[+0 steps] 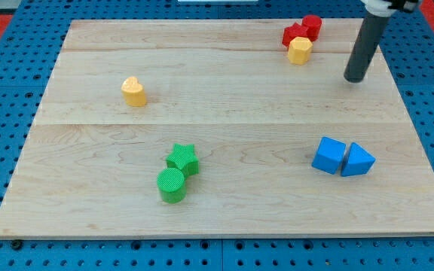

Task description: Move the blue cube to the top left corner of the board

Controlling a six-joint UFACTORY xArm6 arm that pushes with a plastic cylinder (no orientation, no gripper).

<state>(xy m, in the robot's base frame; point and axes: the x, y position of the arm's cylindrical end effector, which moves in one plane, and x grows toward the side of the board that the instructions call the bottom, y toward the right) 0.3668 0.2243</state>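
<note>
Green cylinder sits nearest. Blue cube touches the blue triangle block. My tip is well away from them, touching nothing.

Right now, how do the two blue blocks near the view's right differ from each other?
The blue cube has a flat square top; the blue triangular block has a flat triangular top. The blue cube lies toward the view's left, the blue triangular block toward the view's right, nearer the board's edge. They share colour and similar size, and sit side by side, apparently touching. My tip is away from both toward the view's top, touching neither.
</note>
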